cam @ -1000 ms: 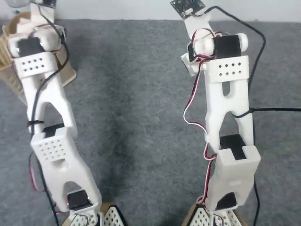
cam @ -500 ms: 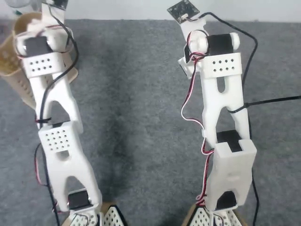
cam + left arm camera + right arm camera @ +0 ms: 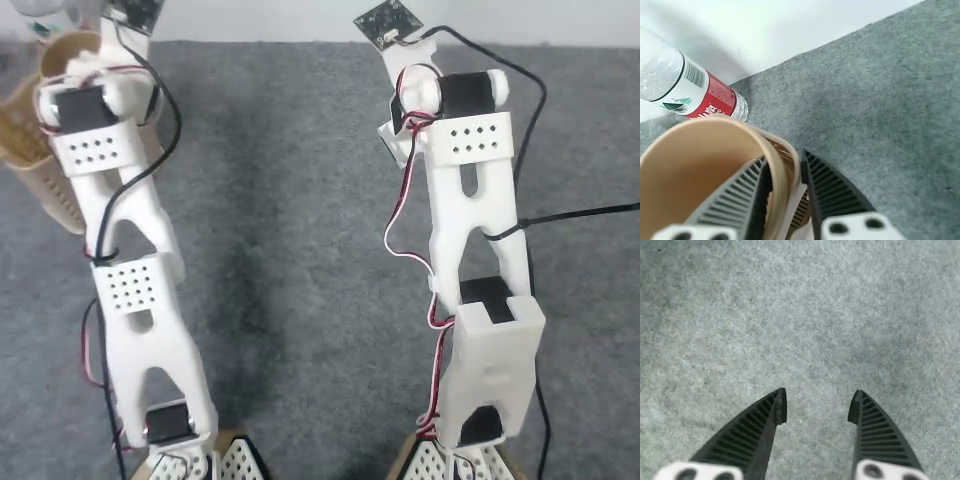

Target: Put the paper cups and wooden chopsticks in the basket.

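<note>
Left gripper [image 3: 783, 157]: clenched on the wall of a paper cup [image 3: 700, 165], one finger inside the cup and the other outside against its rim.
Paper cup: tan, mouth open toward the wrist camera, standing on the table [image 3: 280, 200] at the far left corner. In the high view its curved rim [image 3: 62, 48] shows just beyond the left arm's [image 3: 120, 290] wrist.
Basket [image 3: 35, 165]: tan with upright slats, at the far left corner of the table, partly hidden by the left arm. In the left wrist view a ribbed tan wall [image 3: 799, 216] shows between the gripper's fingers, just beside the cup; whether the cup touches it cannot be told.
Bottle [image 3: 690, 85]: clear plastic with a red label, standing on the table just inside its far edge near the left corner, close behind the cup.
Right gripper [image 3: 820, 392]: released, its two black ribbed fingers spread apart with nothing between them, above bare grey felt.
Right arm [image 3: 470, 200]: stretched out from the near edge toward the far edge, right of the table's middle, well apart from the cup and basket.
Table: covered in grey felt, with a pale strip running along beyond its far edge.
</note>
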### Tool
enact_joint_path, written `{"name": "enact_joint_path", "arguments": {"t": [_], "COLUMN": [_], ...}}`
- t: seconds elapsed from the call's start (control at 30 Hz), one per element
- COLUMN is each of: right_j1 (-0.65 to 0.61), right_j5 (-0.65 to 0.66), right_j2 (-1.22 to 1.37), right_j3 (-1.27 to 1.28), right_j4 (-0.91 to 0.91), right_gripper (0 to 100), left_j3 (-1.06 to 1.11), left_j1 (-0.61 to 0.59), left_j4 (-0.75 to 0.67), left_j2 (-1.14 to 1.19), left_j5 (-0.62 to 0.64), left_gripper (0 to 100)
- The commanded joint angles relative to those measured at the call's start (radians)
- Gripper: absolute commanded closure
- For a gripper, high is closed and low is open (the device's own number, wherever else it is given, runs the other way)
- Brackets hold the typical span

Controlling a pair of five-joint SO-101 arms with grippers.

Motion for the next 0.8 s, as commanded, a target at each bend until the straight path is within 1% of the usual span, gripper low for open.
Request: {"name": "enact_joint_path", "arguments": {"t": [0.0, 0.2, 0.33, 0.47, 0.6, 0.77], "right_j1": [0.022, 0.024, 0.024, 0.025, 0.024, 0.024], "right_j5": [-0.008, -0.008, -0.003, -0.002, -0.002, -0.005], "right_j2": [-0.015, -0.01, -0.008, -0.007, -0.005, -0.005], "right_j3": [-0.006, -0.006, -0.006, -0.006, -0.006, -0.006], "right_j4": [-0.007, -0.016, -0.015, -0.018, -0.018, -0.015], "right_gripper": [78.3, 78.3, 78.3, 78.3, 78.3, 78.3], "left_j3": [-0.004, -0.005, -0.005, -0.004, -0.004, -0.005], "left_j1": [0.06, 0.184, 0.226, 0.221, 0.192, 0.129], "left_j4": [0.061, 0.06, 0.06, 0.06, 0.06, 0.057], "left_j2": [0.043, 0.041, 0.011, -0.058, -0.123, -0.153], "left_j5": [-0.005, 0.106, 0.155, 0.187, 0.204, 0.233], "left_gripper": [99, 99, 99, 99, 99, 99]}}
